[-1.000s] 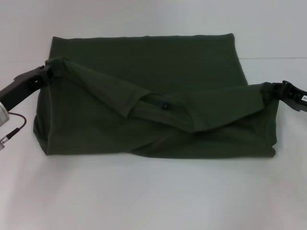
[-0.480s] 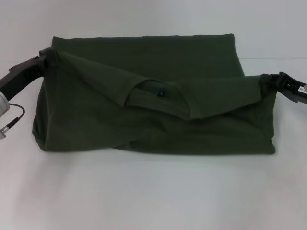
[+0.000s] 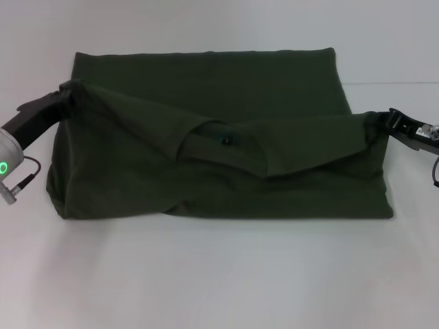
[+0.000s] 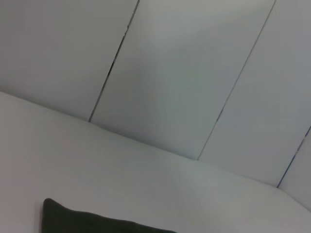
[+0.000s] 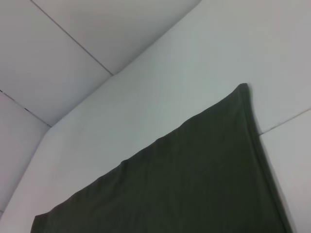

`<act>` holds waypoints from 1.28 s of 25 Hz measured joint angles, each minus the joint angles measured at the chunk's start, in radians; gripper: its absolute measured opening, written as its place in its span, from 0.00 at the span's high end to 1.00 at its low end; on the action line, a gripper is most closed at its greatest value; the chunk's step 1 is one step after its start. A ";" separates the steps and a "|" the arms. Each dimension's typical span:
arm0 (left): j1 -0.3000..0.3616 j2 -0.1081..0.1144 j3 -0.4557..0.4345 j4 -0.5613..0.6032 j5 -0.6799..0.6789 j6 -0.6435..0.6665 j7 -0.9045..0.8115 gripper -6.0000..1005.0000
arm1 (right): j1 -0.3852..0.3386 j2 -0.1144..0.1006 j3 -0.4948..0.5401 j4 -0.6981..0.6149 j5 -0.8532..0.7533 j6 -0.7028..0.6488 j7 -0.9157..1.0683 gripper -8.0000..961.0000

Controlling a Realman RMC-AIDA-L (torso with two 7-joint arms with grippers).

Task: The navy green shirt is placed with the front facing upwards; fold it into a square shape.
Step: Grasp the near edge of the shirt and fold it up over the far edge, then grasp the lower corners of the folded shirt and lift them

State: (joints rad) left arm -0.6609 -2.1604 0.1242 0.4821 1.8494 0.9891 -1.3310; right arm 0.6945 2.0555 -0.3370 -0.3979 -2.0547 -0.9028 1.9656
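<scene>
You have the white table (image 3: 219, 274) under everything, and on it the navy green shirt (image 3: 206, 82), a large dark olive cotton T-shirt, lies spread as a wide band with its far edge flat and straight. The near part of the shirt is lifted and doubled over toward that far edge, so a long drooping fold runs across the middle from one side of the shirt to the other. In that fold the ribbed round collar (image 3: 226, 147) sags open, and the small dark neck label (image 3: 224, 140) shows just inside it.

At the shirt's left side your left gripper (image 3: 66, 98), black, is clamped on a bunched corner of the cloth. At the shirt's right side your right gripper (image 3: 383, 122), also black, pinches the opposite corner.

Against half a second ago, the right gripper has drawn a little inward, toward the shirt's middle, and a little lower. The left gripper sits a little lower and nearer the shirt's front edge. The collar has shifted slightly.

The right wrist view shows only the shirt's flat far corner on the table; the left wrist view shows one dark corner.
</scene>
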 joint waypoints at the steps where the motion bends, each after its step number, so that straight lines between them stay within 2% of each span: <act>1: 0.000 0.000 0.000 -0.003 0.000 0.000 0.003 0.93 | 0.000 0.000 -0.001 0.000 0.000 0.002 0.000 0.96; 7: 0.012 -0.002 0.000 -0.014 0.000 0.021 0.022 0.93 | -0.010 0.000 -0.002 0.001 -0.001 0.004 -0.001 0.93; 8: 0.015 -0.002 0.000 -0.017 0.000 0.027 0.025 0.93 | -0.012 0.000 -0.002 0.001 -0.001 0.003 -0.002 0.90; 13: 0.031 -0.002 0.000 -0.016 -0.001 0.032 0.019 0.76 | -0.029 -0.005 0.002 -0.003 -0.001 -0.021 0.000 0.76; 17: 0.058 0.010 0.008 0.023 0.005 0.081 -0.074 0.68 | -0.055 -0.013 0.011 -0.010 0.032 -0.065 0.001 0.63; 20: 0.104 0.048 0.070 0.058 0.010 0.178 -0.221 0.62 | -0.086 -0.030 0.010 -0.012 0.068 -0.124 0.003 0.52; 23: 0.152 0.124 0.209 0.069 0.011 0.275 -0.415 0.55 | -0.112 -0.058 -0.002 -0.013 0.072 -0.194 0.034 0.38; 24: 0.169 0.158 0.277 0.072 0.013 0.301 -0.491 0.53 | -0.123 -0.071 -0.013 -0.014 0.068 -0.219 0.053 0.33; 25: 0.179 0.190 0.340 0.076 0.015 0.322 -0.564 0.45 | -0.131 -0.085 -0.029 -0.015 0.064 -0.245 0.073 0.28; 27: 0.195 0.233 0.426 0.097 0.041 0.356 -0.672 0.29 | -0.146 -0.113 -0.069 -0.016 0.051 -0.290 0.118 0.21; 28: 0.198 0.247 0.446 0.121 0.070 0.373 -0.711 0.27 | -0.151 -0.129 -0.092 -0.019 0.043 -0.309 0.145 0.19; 30: 0.200 0.254 0.452 0.180 0.145 0.401 -0.772 0.23 | -0.160 -0.155 -0.132 -0.030 0.015 -0.344 0.197 0.15; 32: 0.194 0.257 0.457 0.249 0.246 0.426 -0.835 0.19 | -0.163 -0.169 -0.156 -0.050 -0.022 -0.372 0.239 0.12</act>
State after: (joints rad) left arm -0.4672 -1.9035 0.5812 0.7308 2.0951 1.4153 -2.1661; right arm 0.5319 1.8860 -0.4934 -0.4483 -2.0767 -1.2749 2.2050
